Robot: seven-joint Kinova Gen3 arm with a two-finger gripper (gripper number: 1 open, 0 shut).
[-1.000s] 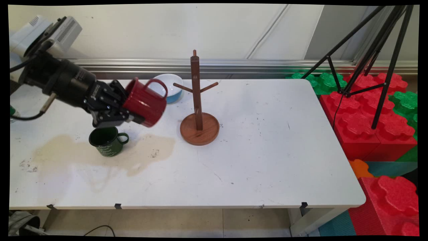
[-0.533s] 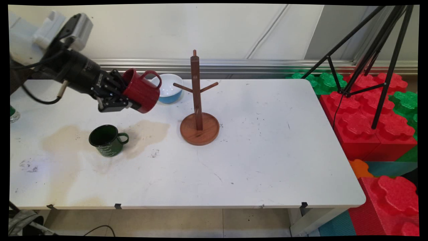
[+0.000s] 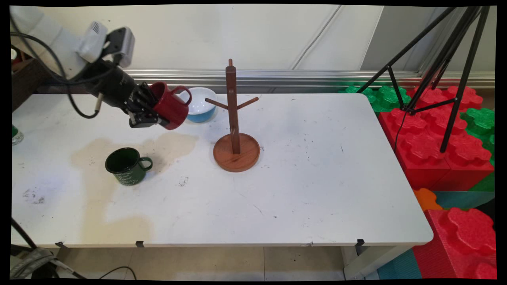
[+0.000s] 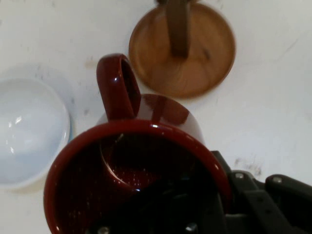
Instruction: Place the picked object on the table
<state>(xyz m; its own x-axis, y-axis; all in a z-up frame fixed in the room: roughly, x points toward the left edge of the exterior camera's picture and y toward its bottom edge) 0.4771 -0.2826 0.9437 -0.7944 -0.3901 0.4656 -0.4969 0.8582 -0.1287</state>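
Gripper holding red mug above the desk's far left

Gripper (image 3: 152,116) is pinched on the red mug (image 3: 171,105), one finger inside the rim and one outside, so far as we can judge from the hand view. We find the mug tilted partly in the air, handle to the right, over the desk (image 3: 317,178) near its far edge and left of middle. A white and blue bowl (image 3: 199,104) sits just beyond it. The wooden mug tree (image 3: 234,118) stands to its right (all pegs bare). A green mug (image 3: 126,166) rests upright nearer the left edge, by the arm's tan shadow (image 3: 99,186).
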